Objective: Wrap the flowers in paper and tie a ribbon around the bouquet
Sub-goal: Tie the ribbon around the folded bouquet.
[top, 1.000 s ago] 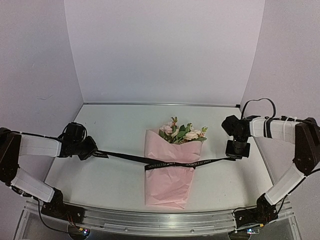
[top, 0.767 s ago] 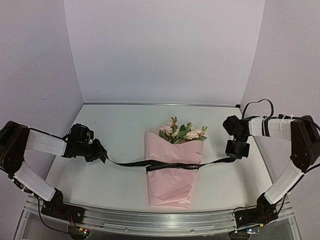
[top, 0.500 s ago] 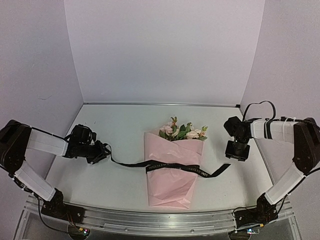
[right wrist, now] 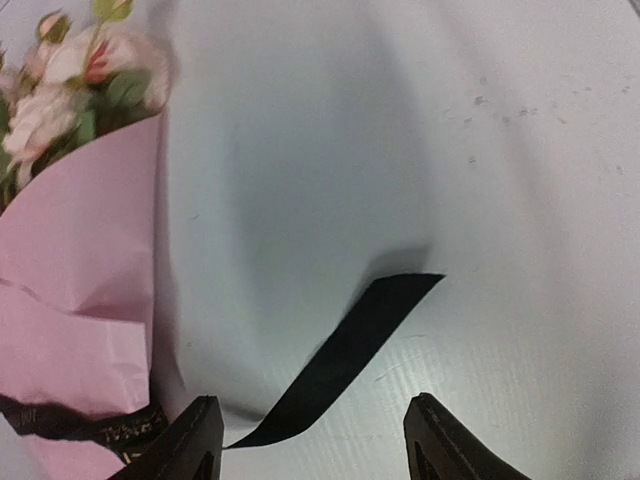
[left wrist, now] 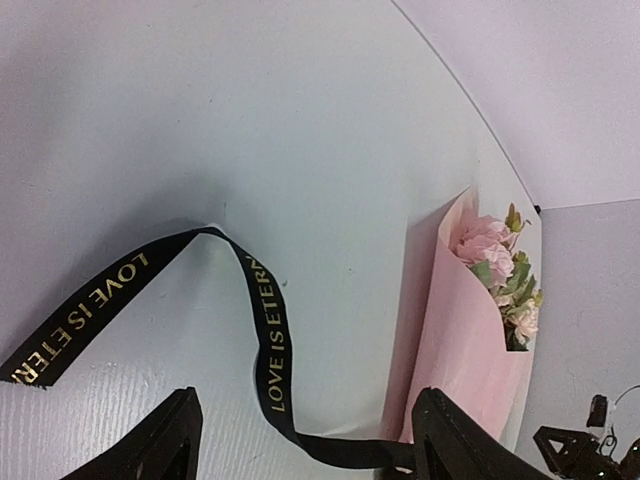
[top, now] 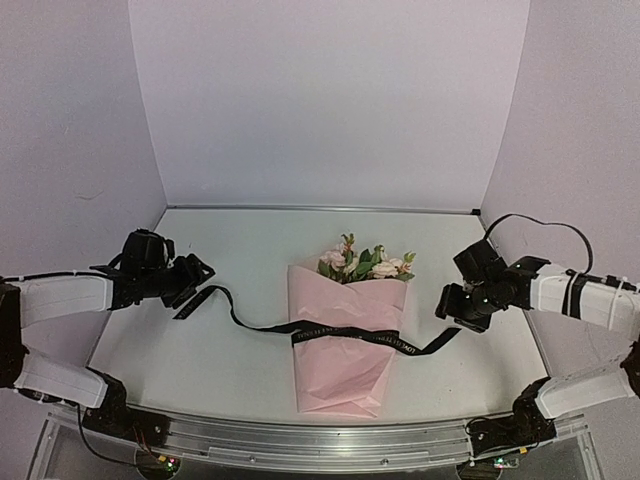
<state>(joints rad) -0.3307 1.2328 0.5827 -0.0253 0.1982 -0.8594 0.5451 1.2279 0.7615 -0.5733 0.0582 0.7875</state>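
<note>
Bouquet: it is laid flat in the middle of the table (top: 250, 240). The paper (top: 345, 360) is closed around the flowers (top: 365, 265), and the blossoms are turned to the upper edge of the top view.
Bouquet long axis: it runs from the lower to the upper part of the top view, nearly upright in the frame.
Ribbon (top: 340, 334): it is laid across the middle of the paper, from left to right in the top view, so the bouquet axis is crossed by it. No knot is made.
Ribbon left end: it is curled on the table at centre left of the top view, just below the left fingers (left wrist: 172, 445). In the left wrist view the band is seen between the two tips, flat on the table, not touched.
Ribbon right end: it is pointed to the right, just beside and below the right fingers (right wrist: 195, 440). In the right wrist view the cut end is seen in the middle of the frame, slanted from lower left to upper right.
Left fingers: spread wide, nothing is held.
Right fingers: spread, nothing is held.
Nearer arm: each end is judged nearer to the arm of its own side, and neither end is near the opposite arm.
Deciding relation: for any further pull, each end would probably be approached from above, with the tips set across the band's width.
</note>
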